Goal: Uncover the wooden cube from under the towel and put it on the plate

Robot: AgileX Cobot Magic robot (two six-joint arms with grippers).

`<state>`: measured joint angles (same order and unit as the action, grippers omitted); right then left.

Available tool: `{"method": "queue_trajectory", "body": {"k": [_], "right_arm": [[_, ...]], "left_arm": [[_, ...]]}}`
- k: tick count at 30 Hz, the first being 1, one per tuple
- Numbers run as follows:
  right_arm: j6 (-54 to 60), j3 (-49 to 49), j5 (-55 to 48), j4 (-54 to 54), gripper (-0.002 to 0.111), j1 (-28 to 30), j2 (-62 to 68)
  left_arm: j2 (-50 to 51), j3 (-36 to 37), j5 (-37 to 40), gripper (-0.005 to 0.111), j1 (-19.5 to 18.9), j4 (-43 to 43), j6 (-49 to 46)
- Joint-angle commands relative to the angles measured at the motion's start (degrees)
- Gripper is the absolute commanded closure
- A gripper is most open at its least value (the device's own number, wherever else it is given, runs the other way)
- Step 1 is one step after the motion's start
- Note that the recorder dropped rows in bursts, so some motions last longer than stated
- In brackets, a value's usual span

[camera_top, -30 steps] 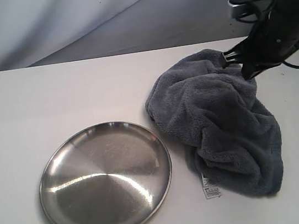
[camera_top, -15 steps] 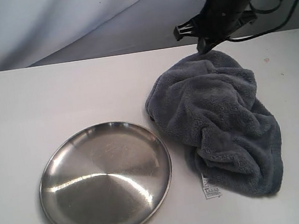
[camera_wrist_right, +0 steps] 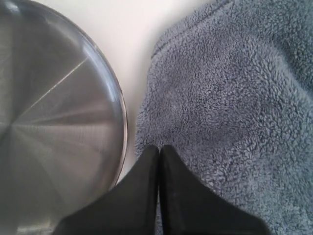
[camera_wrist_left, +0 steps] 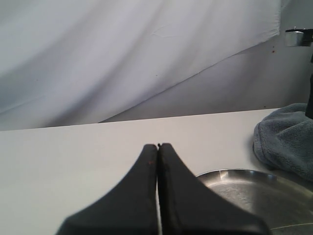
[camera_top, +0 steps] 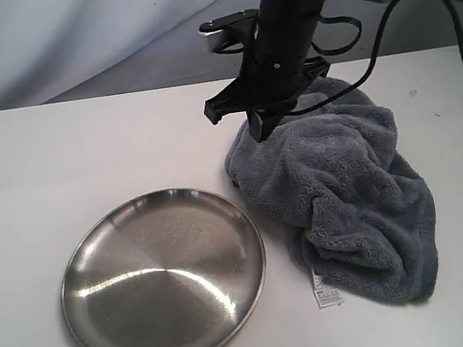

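Both pairs of fingers are pressed together with nothing between them. Farthest left, the left gripper (camera_wrist_left: 157,146) shows only in its own wrist view, hanging clenched above bare counter (camera_top: 82,151), with a slice of the plate (camera_wrist_left: 254,196) and a fold of the towel (camera_wrist_left: 286,139) ahead of it. It is outside the exterior view, so I judge it well apart from the work. Next along, the plate lies empty on the counter. Just past its 2 o'clock rim, the right gripper (camera_top: 258,131) points down, clenched, at the towel's 11 o'clock corner. Its wrist view puts the tips right at the fleece edge facing the plate, though I cannot tell whether they touch the pile. The towel is heaped at 3 o'clock from the plate, its long axis running from 11 to 5 o'clock, with a white label (camera_top: 326,289) at its 7 o'clock edge. No wooden cube shows in any view. Going by the task, it probably lies somewhere under that heap, toward 4 or 5 o'clock from the right fingers. The right arm is plainly the nearer, and its fingers would have to part before they could pinch that corner and peel it back.
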<state>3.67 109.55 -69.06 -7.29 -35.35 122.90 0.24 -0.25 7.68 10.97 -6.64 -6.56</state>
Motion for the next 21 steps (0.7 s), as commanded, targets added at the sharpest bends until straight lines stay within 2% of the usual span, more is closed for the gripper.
{"method": "queue_trajectory", "body": {"k": [1,7,11,15,21], "right_arm": [[0.8,-0.1,-0.9,0.3,0.108,-0.2,-0.2],[1.7,-11.7,-0.5,0.8,0.108,-1.3,-4.0],[1.7,-21.2,6.5,1.3,0.108,-1.2,-8.8],[-1.1,-28.8,10.9,6.5,0.108,-1.1,-14.0],[-4.0,-34.5,13.9,8.3,0.108,2.1,-20.8]], "left_arm": [[-0.2,0.3,0.1,0.107,0.4,-0.1,0.1],[-0.2,0.3,0.1,0.107,0.4,-0.1,0.1],[-0.2,0.3,0.1,0.107,0.4,-0.1,0.1],[-0.2,0.3,0.1,0.107,0.4,-0.1,0.1],[-0.2,0.3,0.1,0.107,0.4,-0.1,0.1]]}}
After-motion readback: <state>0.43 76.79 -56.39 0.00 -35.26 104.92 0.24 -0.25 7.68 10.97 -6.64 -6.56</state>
